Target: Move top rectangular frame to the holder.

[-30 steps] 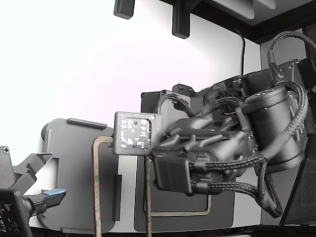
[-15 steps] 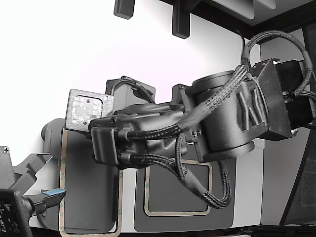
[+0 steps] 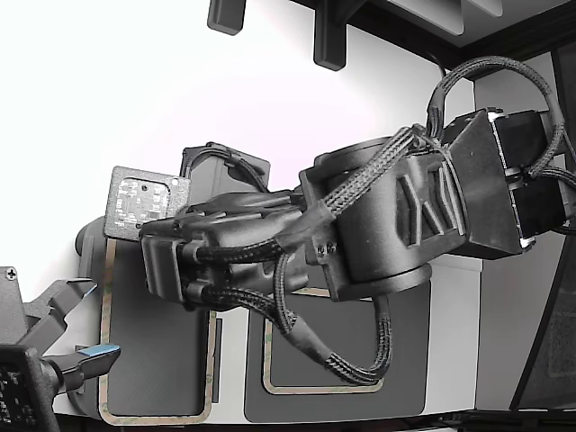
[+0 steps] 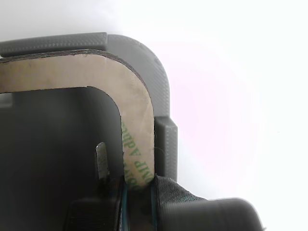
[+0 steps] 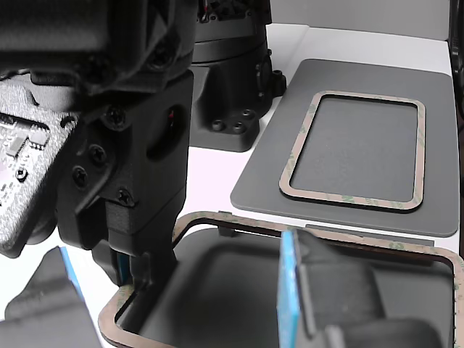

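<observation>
My gripper (image 4: 134, 185) is shut on the rim of the top rectangular frame (image 4: 137, 113), a thin tan rounded rectangle with greenish print. I hold the frame (image 3: 103, 342) over the light grey holder (image 3: 88, 239) at the exterior view's left. In the wrist view its corner lines up just inside the holder's corner (image 4: 161, 91), beside a raised tab (image 4: 166, 144). I cannot tell whether it touches the holder. The other view shows the frame (image 5: 217, 217) with my gripper (image 5: 145, 270) on its left edge. The arm hides much of the frame.
A second, alike frame (image 3: 315, 388) (image 5: 348, 204) lies on the larger dark grey pad (image 3: 405, 360) (image 5: 264, 170) at the exterior view's right. A second arm's gripper with blue pads (image 3: 90, 353) (image 5: 288, 290) stands close beside the holder. A black arm base (image 5: 232, 80) stands behind.
My arm has swung to the exterior view's left, carrying the frame from above the gap between the holder and the dark pad to over the holder. The second frame on the pad has stayed in view.
</observation>
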`<action>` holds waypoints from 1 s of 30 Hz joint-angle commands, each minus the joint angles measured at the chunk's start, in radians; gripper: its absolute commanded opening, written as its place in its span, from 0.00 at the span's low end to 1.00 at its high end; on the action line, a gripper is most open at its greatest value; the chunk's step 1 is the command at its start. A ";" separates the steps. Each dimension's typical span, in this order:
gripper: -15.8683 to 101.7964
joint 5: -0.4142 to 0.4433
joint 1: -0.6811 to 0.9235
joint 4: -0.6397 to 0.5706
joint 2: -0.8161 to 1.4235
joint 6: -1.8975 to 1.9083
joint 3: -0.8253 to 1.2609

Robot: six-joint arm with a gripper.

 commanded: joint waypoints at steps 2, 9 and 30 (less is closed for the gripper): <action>0.04 0.006 -0.012 -0.020 0.020 0.000 0.008; 0.04 0.009 -0.014 -0.037 0.021 0.011 0.034; 0.04 0.006 -0.014 -0.069 0.028 -0.002 0.072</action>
